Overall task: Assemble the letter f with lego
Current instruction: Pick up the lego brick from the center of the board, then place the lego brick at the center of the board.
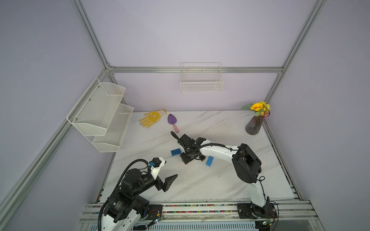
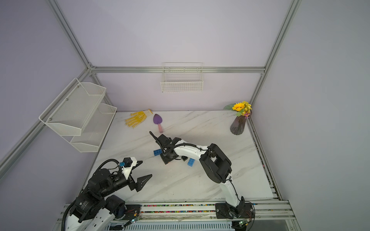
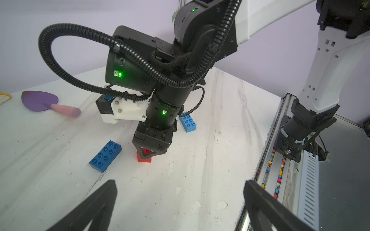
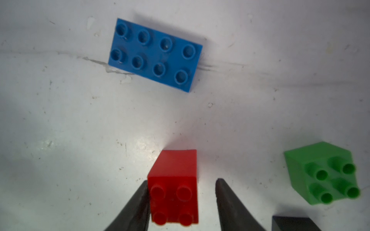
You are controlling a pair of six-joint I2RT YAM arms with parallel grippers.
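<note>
Filling a groove in the front rail (image 1: 200,209) are small coloured beads (image 3: 278,176), too small to tell apart in both top views. Just behind the rail, the left claw (image 2: 146,168) hangs over the bare near part of the table (image 1: 200,186), its jaws spread wide with nothing between them.

Mid-table, the right claw (image 4: 181,181) points straight down and straddles the red brick (image 4: 173,170). One finger (image 4: 138,204) touches the brick's side and a gap shows at the other, so the grip is not closed. That brick stands studs up on the table, and the arm's wrist hides it in both top views. Near it are the green brick (image 4: 320,174), studs up, and the black brick (image 4: 290,223), cut off by the picture edge.

One blue brick (image 1: 176,152) lies studs up near the red one, its long axis running across the table. The second blue brick (image 1: 209,161) lies on the claw's other side, its long axis slanting near to far. All the bricks lie apart, none joined.

Farther back lie a purple trowel (image 1: 173,122) and a yellow glove (image 1: 153,118). At the far right corner a vase (image 1: 253,125) holds a sunflower (image 1: 256,106) with smaller blooms. A wire basket (image 1: 201,84) hangs on the back wall and a mesh shelf (image 1: 100,114) on the left wall.
</note>
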